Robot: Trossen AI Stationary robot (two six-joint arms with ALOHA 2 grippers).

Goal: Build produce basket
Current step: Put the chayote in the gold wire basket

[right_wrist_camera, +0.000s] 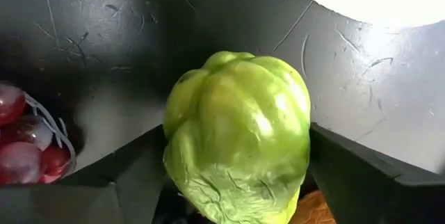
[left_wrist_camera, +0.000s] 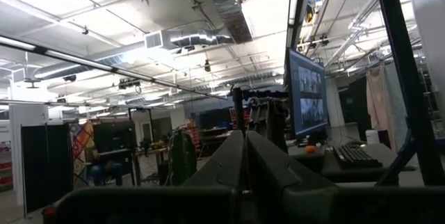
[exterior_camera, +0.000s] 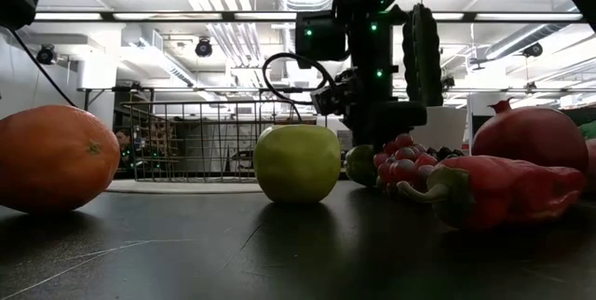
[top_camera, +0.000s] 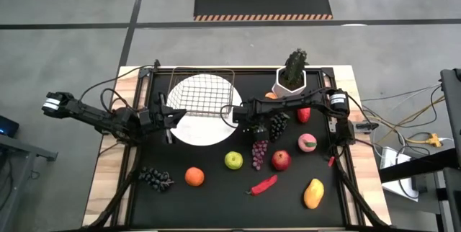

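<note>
The wire mesh basket point(top_camera: 202, 90) stands at the table's far side, partly over the round white plate point(top_camera: 205, 124). My right gripper point(top_camera: 246, 120) is just right of the plate, shut on a lumpy green bell pepper point(right_wrist_camera: 236, 133), with grape bunches point(top_camera: 277, 124) beside it. In the low view the pepper point(exterior_camera: 359, 165) shows under the gripper, next to the reddish grapes point(exterior_camera: 405, 156). My left gripper point(top_camera: 171, 113) hovers shut at the plate's left edge, holding nothing. The other produce lies loose on the black mat. My right gripper pinches the green pepper between its two fingers point(right_wrist_camera: 125, 172), one on each of the pepper's opposite sides point(right_wrist_camera: 177, 147). The fingers come from above, pointing down at the mat. Whether the pepper is lifted clear or rests on the mat, I cannot tell.
On the near half of the mat lie dark grapes point(top_camera: 155, 178), an orange point(top_camera: 194, 176), a green apple point(top_camera: 233, 161), a pomegranate, a red chili point(top_camera: 263, 185), a mango point(top_camera: 313, 193) and a peach point(top_camera: 307, 143). A potted plant point(top_camera: 292, 77) stands at the far right.
</note>
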